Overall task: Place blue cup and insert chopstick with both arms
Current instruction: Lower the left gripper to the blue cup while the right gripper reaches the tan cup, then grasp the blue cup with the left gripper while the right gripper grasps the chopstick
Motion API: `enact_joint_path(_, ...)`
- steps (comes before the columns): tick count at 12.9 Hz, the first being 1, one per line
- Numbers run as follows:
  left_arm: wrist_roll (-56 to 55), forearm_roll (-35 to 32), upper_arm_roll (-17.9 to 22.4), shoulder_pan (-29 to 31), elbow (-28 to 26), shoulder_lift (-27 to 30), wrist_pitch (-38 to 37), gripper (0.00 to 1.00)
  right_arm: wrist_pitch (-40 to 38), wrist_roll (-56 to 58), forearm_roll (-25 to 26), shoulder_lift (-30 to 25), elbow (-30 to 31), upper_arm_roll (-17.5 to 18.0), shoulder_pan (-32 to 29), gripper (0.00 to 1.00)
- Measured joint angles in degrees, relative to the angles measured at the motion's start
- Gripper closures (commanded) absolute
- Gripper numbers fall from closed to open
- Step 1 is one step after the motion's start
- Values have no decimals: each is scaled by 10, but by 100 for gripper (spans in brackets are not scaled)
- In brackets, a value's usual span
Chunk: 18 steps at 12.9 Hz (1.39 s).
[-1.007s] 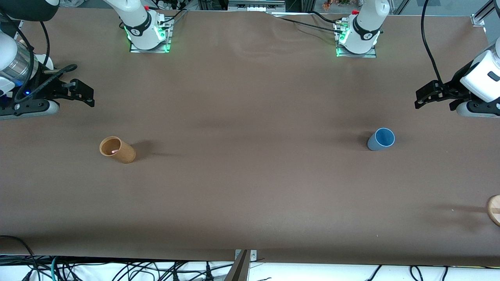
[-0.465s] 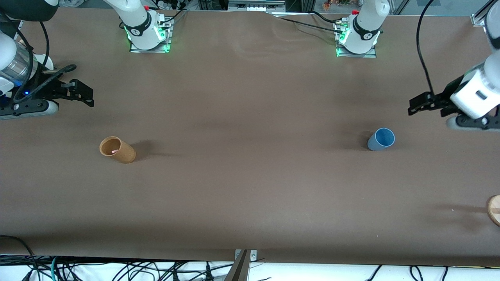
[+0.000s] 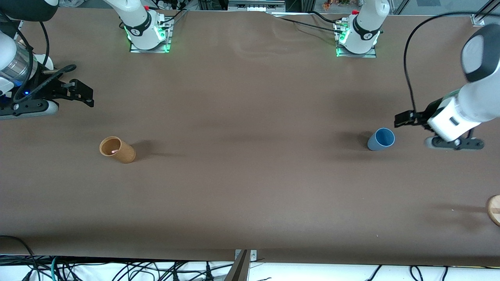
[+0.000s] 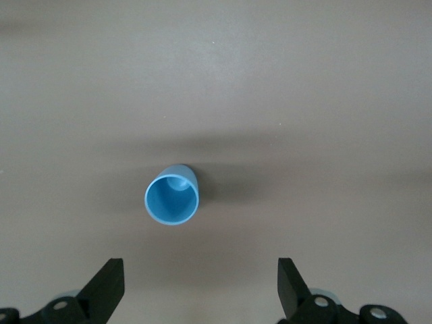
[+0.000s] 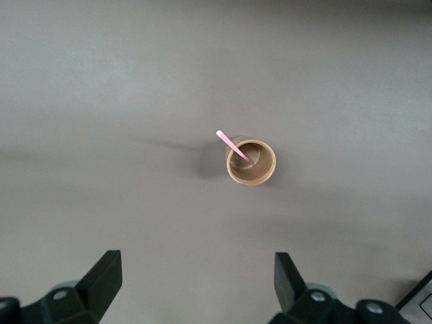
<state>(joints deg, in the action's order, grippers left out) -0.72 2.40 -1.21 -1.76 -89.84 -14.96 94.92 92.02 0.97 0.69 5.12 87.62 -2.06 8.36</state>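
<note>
**Left gripper closing in on the blue cup**

You are watching the left gripper (image 3: 402,119), fingers spread wide, having moved inward to hover at 3 o'clock of the upright blue cup (image 3: 381,139) on open table (image 3: 250,187). The right gripper (image 3: 84,93) is waiting, fingers wide; the chopstick (image 5: 235,147) is leaning in the tan cup (image 3: 117,149).

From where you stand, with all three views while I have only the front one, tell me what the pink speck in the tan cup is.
Observer: The right wrist view shows it is the chopstick, leaning in the tan cup with its tip above the rim.
Operator: Report the blue cup's contents.
Observer: The left wrist view looks straight into the blue cup; it is empty.
Operator: Give me the left gripper's fingers.
Observer: The left gripper is open, the gap wider than the cup.
Operator: Now the right gripper.
Observer: The right gripper is open too, waiting up in the air with the tan cup in its view.
</note>
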Motion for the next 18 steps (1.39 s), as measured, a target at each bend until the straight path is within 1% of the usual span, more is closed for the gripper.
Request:
enact_joint_path(2, 0, 0, -10, -1, -32, -18, 49, 0, 1, -1, 0, 0, 0, 0, -1, 0)
enact_joint_path(5, 0, 0, -15, -6, -117, -17, 144, 0, 3, 0, 0, 4, 0, -3, -2, 0)
enact_joint_path(8, 0, 0, -15, -6, -219, 11, 247, 0, 3, 6, 0, 25, 1, -2, -2, 0)
enact_joint_path(10, 0, 0, -15, -6, -277, 34, 295, 0, 9, 68, -1, 48, 4, -4, -4, 0)
enact_joint_path(11, 0, 0, -15, -6, -300, 42, 319, 0, 29, 114, -5, 61, 10, -6, -7, 0)
enact_joint_path(13, 0, 0, -15, -6, -346, 50, 378, 0, 98, 188, -10, 86, 38, -11, -16, 0)
enact_joint_path(16, 0, 0, -15, -6, -410, 50, 464, 0, 206, 240, -12, 108, 102, -12, -20, 1)
enact_joint_path(17, 0, 0, -15, -6, -423, 50, 482, 0, 238, 244, -12, 111, 125, -11, -20, 3)
enact_joint_path(18, 0, 0, -15, -6, -431, 50, 493, 0, 270, 247, -12, 113, 148, -9, -20, 8)
